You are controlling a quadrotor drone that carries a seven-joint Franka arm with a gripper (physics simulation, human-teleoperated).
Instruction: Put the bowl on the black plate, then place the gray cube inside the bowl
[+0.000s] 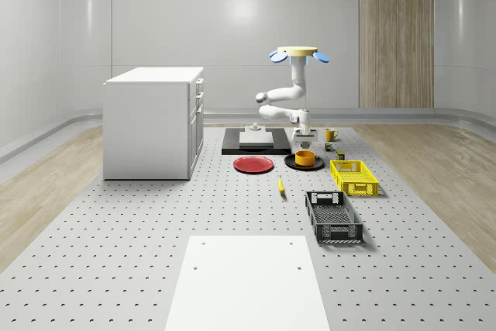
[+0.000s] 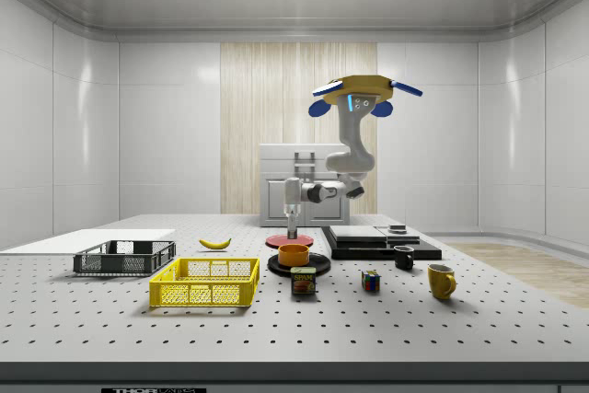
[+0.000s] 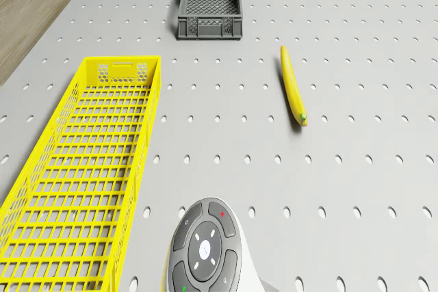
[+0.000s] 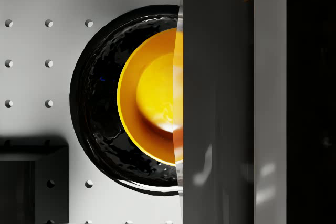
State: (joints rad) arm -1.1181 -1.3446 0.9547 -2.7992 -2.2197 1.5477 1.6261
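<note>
Already the orange bowl point(image 1: 305, 158) is sitting on the black plate point(image 1: 291, 162), the tool point(image 1: 305, 143) hanging just above it; whether it is open, I cannot tell. Overhead, the drone point(image 1: 298, 53) is hovering.

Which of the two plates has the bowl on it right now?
The black plate: the orange bowl sits on it, under the gripper and the hovering drone. The red plate beside it is bare.

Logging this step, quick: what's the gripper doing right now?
Gripper: just above the orange bowl on the black plate; whether open or shut cannot be told. Drone hovers above.
</note>
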